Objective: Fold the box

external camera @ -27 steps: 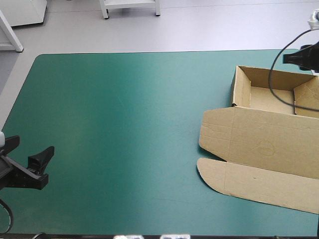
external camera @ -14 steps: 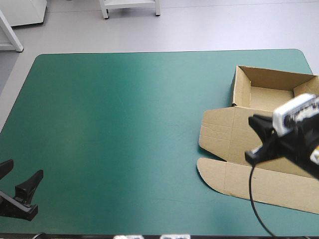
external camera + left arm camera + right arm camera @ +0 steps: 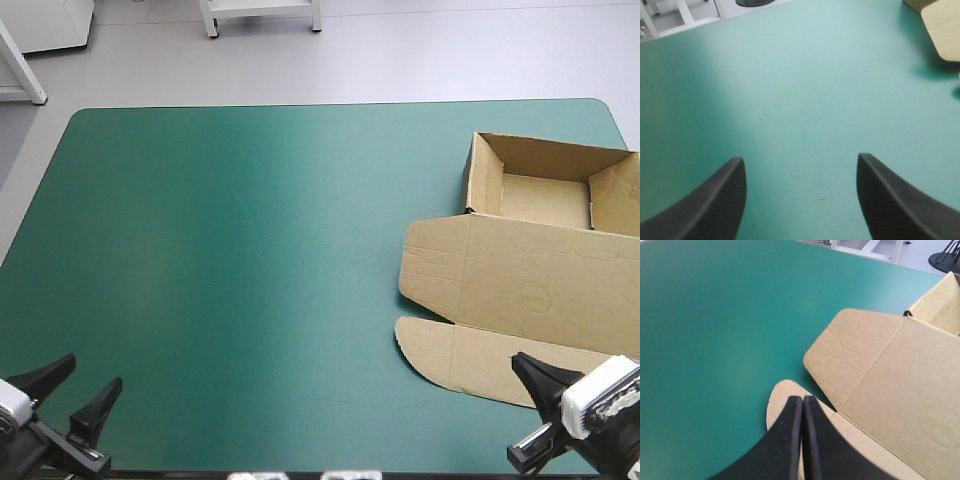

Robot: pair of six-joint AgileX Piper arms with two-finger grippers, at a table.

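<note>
The box (image 3: 880, 370), an open tray, lid flat, is being overhung by the right gripper (image 3: 802, 399), closed to a point, empty, above its rounded flap (image 3: 776, 402). The left gripper (image 3: 800, 158) is being held wide, box well ahead. The flap's edge is probably best approached low, parted.

A robotics lab, by the look of it; a work table (image 3: 250, 230) with a teal-green cover stands on bare grey floor (image 3: 420, 60); the left gripper (image 3: 90, 372) and right gripper (image 3: 801, 399) sit at its near edge; beyond the far edge are white frame legs (image 3: 262, 14), a white cabinet (image 3: 45, 20) at the far left, and a black round base (image 3: 945, 260).
</note>
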